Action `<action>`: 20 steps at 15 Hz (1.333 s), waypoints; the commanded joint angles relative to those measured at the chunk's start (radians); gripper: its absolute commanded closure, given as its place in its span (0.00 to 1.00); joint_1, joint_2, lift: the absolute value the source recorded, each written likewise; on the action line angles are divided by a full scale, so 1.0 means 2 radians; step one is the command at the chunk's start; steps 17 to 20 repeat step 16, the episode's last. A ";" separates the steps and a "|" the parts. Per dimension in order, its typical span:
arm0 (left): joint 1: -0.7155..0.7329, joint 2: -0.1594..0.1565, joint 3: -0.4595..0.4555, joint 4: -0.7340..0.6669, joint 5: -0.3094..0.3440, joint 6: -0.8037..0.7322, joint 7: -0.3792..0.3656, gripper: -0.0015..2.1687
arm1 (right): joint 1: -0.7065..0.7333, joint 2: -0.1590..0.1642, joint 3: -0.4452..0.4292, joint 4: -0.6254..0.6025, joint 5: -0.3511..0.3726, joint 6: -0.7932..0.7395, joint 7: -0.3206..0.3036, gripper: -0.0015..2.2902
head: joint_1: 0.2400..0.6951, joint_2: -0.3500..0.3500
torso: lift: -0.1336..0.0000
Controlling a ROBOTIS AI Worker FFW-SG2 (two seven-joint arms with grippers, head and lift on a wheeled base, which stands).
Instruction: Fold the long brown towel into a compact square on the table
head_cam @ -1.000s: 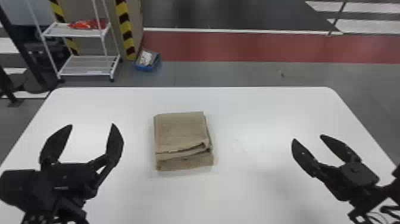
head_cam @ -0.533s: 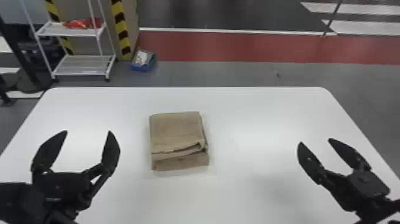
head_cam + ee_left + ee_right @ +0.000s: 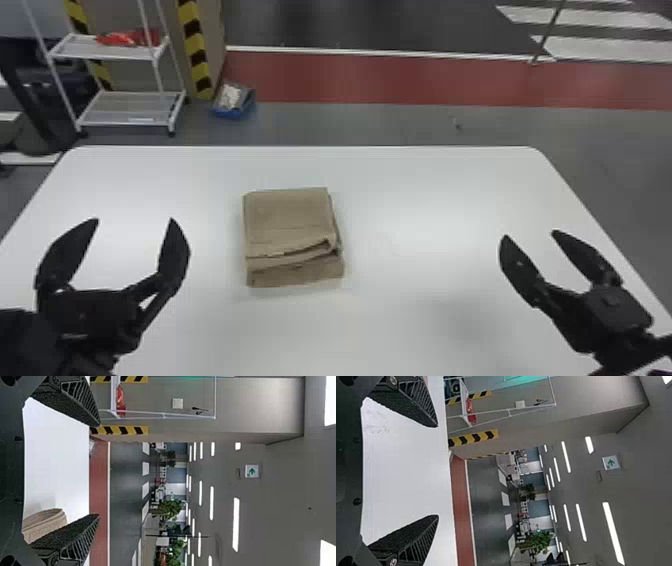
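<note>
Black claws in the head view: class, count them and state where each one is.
2. The left claw is open, left of the folded brown towel; the right claw is open, well to its right, toward the right edge of the table.

Brown towel point(image 3: 290, 220), folded into compact, layered, roughly square stack, lying flat on smooth white table point(image 3: 425, 260); layers uneven along side nearest robot, lower fold jutting out.

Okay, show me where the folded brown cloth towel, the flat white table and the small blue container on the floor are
Folded brown towel point(image 3: 287, 217): head view, top layer.
Flat white table point(image 3: 425, 200): head view, bare tabletop right of the towel.
Small blue container point(image 3: 232, 114): head view, front wall.
</note>
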 commanded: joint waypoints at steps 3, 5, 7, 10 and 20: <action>-0.002 0.001 -0.001 -0.001 0.003 -0.002 0.000 0.04 | -0.002 0.001 0.000 0.000 0.000 0.000 0.001 0.03 | 1.00 0.39 | 0.04; -0.002 0.003 0.000 -0.001 0.006 -0.005 0.000 0.04 | -0.002 0.002 0.000 0.000 0.000 0.000 0.001 0.03 | 1.00 0.39 | 0.04; 0.000 0.004 0.001 -0.001 0.011 -0.020 0.000 0.04 | -0.003 0.003 0.001 0.000 0.000 0.000 0.001 0.03 | 1.00 0.39 | 0.04; 0.002 0.004 0.000 -0.002 0.011 -0.023 0.000 0.04 | -0.004 0.003 0.002 -0.001 0.000 0.000 0.001 0.03 | 1.00 0.39 | 0.04; 0.000 0.004 0.001 0.000 0.014 -0.023 0.000 0.04 | -0.005 0.006 0.002 -0.001 0.000 0.000 0.002 0.03 | 1.00 0.40 | 0.04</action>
